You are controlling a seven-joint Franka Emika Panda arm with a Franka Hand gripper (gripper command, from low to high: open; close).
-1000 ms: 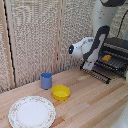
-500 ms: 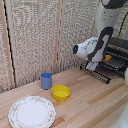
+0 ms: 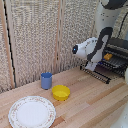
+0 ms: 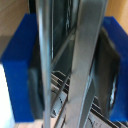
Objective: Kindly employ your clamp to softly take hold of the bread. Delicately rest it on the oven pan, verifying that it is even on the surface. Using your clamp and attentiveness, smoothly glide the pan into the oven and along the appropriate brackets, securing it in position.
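The oven (image 3: 120, 50) stands at the exterior view's right edge, dark with grey trim. The oven pan (image 3: 102, 71), a dark wire rack, sticks out of its front over the table. The bread (image 3: 107, 56), a small orange-brown piece, lies on the pan close to the oven. My gripper (image 3: 93, 65) is down at the pan's outer edge, and the blue fingertips show beside the white wrist. The wrist view is a blurred close-up of grey metal bars (image 4: 80, 65) between blue sides, with wire bars (image 4: 62, 82) below. The jaws hold the pan.
A blue cup (image 3: 46, 80) and a round yellow bowl (image 3: 61, 92) stand on the wooden table (image 3: 90, 107). A patterned white plate (image 3: 31, 112) lies at the front on the exterior view's left. A woven screen stands behind.
The arm has shifted only slightly by the pan's outer edge. The cup, bowl and plate have not moved.
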